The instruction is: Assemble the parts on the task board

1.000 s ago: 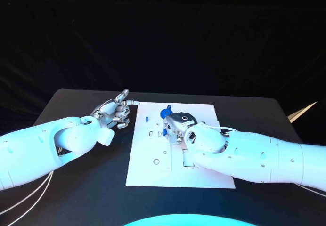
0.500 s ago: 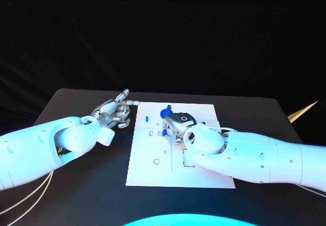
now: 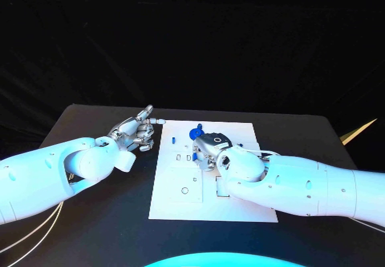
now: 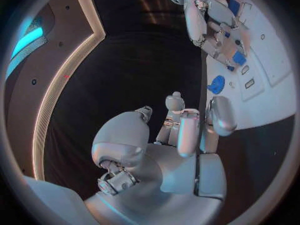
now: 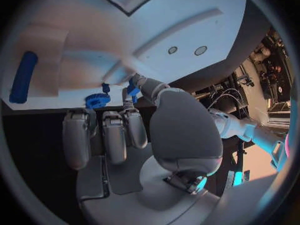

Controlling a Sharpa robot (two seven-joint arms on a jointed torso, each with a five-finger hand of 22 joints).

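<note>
The white task board [image 3: 212, 189] lies in the middle of the black table. My right hand [image 3: 210, 147] is low over the board's far half, and its thumb and a finger pinch a small blue part [image 5: 132, 90] above the board. A blue gear [image 3: 195, 134] sits just beyond that hand, also seen as the gear [image 5: 97, 100]. A slim blue peg [image 3: 172, 139] lies near the board's left edge. My left hand [image 3: 136, 133] hovers off the board's far left corner, most fingers curled in, one raised, holding nothing.
Small slots and round holes mark the board's bare near half [image 3: 186, 191]. Black table [image 3: 96, 222] surrounds the board on all sides. The left wrist view takes in the right hand [image 4: 212, 30] over the board [image 4: 275, 100].
</note>
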